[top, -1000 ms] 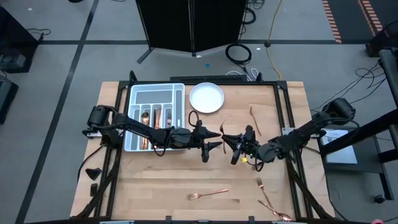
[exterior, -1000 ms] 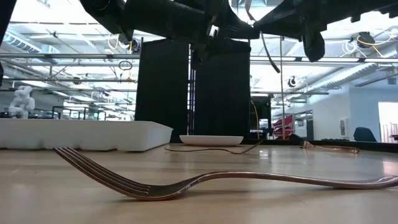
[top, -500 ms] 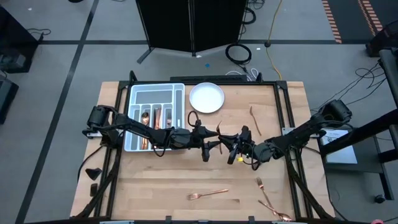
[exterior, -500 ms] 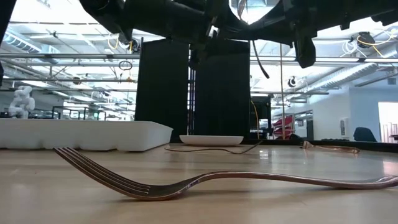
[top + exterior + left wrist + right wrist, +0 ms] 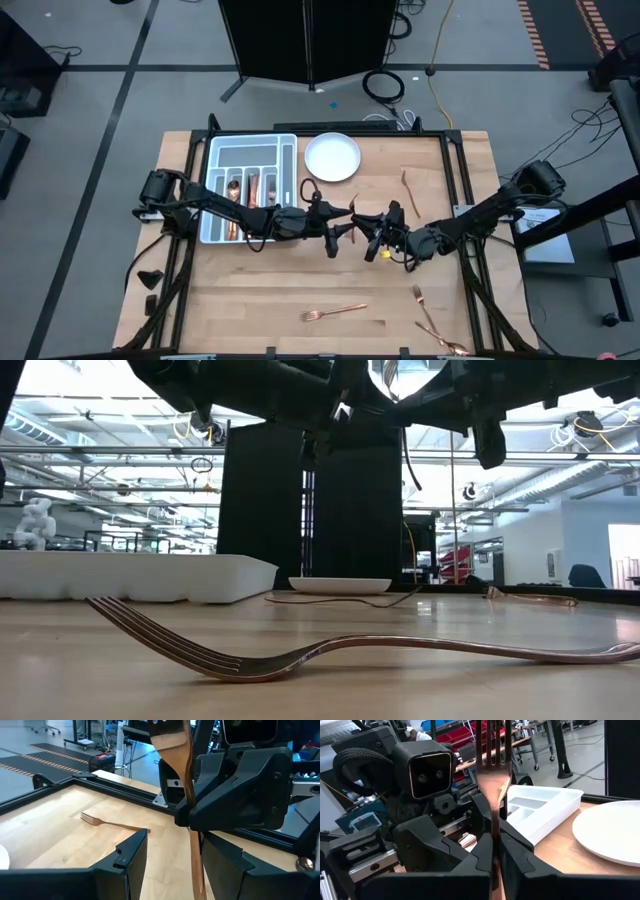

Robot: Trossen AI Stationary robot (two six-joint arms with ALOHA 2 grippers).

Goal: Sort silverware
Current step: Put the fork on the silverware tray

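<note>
A copper fork (image 5: pixel 186 775) stands upright above the middle of the table, tines up, with my right gripper (image 5: pixel 494 855) shut on it. The fork's handle (image 5: pixel 408 460) hangs below both grippers. My left gripper (image 5: pixel 175 865) faces the right one (image 5: pixel 374 236) and is open. Its two fingers stand on either side of the fork's lower handle (image 5: pixel 196 870). The handle runs close along one finger, and whether it touches that finger cannot be told. In the high view my left gripper (image 5: pixel 342 233) is just left of the table's middle. My right gripper pinches the fork's stem (image 5: pixel 190 802) between its two fingers, just below the head (image 5: pixel 494 780). The fingers come level from the table's right and lie across the fork. The fork is upright and lifted clear of the table, its handle reaching down past the fingers.
A grey compartment tray (image 5: pixel 225 150) with several copper pieces stands at the far left, a white plate (image 5: pixel 332 157) beside it. Loose silverware lies on the wood: a fork (image 5: pixel 335 312) near the front edge, pieces (image 5: pixel 432 318) at the front right, and one (image 5: pixel 408 192) at the far right.
My right gripper has edged toward the table's left and my left gripper, carrying the fork, which stays upright. The hanging handle has shifted the same way in the low view.
</note>
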